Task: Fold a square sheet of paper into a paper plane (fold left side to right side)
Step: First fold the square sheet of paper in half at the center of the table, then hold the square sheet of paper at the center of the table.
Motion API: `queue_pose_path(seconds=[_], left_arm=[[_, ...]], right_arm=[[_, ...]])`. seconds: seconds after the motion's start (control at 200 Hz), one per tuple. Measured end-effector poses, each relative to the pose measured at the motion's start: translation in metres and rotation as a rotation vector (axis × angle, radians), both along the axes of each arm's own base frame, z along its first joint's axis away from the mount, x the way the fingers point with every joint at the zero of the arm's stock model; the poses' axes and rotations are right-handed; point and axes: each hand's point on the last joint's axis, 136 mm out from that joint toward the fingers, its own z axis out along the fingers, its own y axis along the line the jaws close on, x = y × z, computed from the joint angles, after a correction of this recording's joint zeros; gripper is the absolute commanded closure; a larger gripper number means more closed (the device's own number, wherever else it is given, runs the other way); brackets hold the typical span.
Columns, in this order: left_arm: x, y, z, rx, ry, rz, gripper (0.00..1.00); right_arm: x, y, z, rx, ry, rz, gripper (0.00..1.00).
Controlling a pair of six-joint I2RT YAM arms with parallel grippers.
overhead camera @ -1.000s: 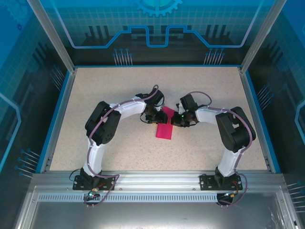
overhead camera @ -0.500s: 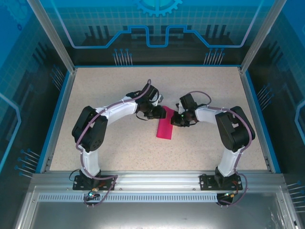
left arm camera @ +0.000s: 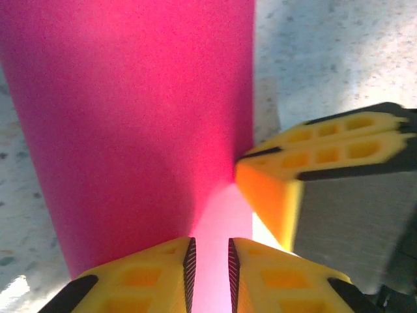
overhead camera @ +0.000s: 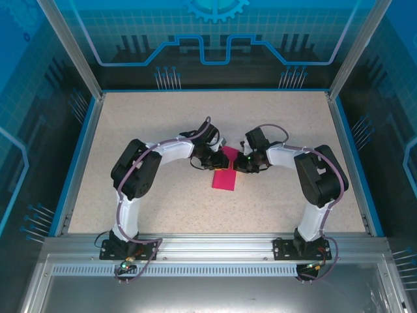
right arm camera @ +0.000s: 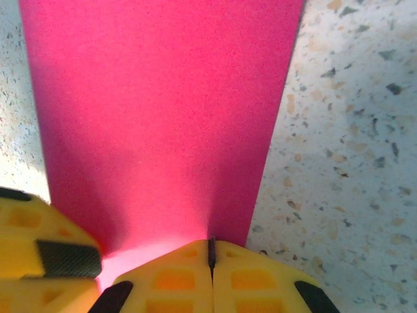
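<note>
Top view: a speckled tabletop with both my arms bent inward. The square sheet of paper, magenta, lies at the centre and looks like a narrow strip running from 12 to 6 o'clock. My left end effector sits at its 11 o'clock corner and my right end effector at 2 o'clock. Their tips are too small here to read.

Left wrist view: the sheet stretches away toward 12 o'clock. My left end effector stands a narrow gap apart, with pale backlit paper rising between the pads. It is not clamped, as far as I can see. My right fingers touch the sheet's edge at 3 o'clock.

Right wrist view: my right end effector is closed tight, its tips meeting over the sheet, just inside its right edge, at 6 o'clock. Whether it holds a layer is hidden. One left finger shows at 8 o'clock.

To fold well, I judge I should pinch only the left edge and carry it low toward 3 o'clock. My right tips should pin the far side while I line the edges up before creasing.

The sheet's near edge is cut off in both wrist views.
</note>
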Motion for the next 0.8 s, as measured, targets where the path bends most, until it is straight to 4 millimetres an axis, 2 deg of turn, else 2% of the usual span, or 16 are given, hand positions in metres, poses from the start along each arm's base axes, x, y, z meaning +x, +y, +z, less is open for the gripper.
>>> queue_pose_path(seconds=[0.225,0.38,0.55,0.68,0.8], left_arm=[[0.003,0.020,-0.015,0.012,0.024,0.043,0.77],[0.003,0.023,-0.017,-0.022,0.028,0.046,0.77],[0.003,0.028,-0.016,-0.045,0.026,0.049,0.77],[0.004,0.043,-0.013,-0.026,0.030,0.076,0.77],[0.007,0.049,-0.003,-0.031,0.014,0.094,0.77]], right_arm=[[0.000,0.000,0.000,-0.005,-0.003,0.006,0.95],[0.000,0.000,0.000,-0.007,-0.005,0.010,0.95],[0.000,0.000,0.000,-0.007,-0.005,0.011,0.95],[0.000,0.000,0.000,-0.007,-0.005,0.011,0.95],[0.000,0.000,0.000,-0.007,-0.005,0.011,0.95]])
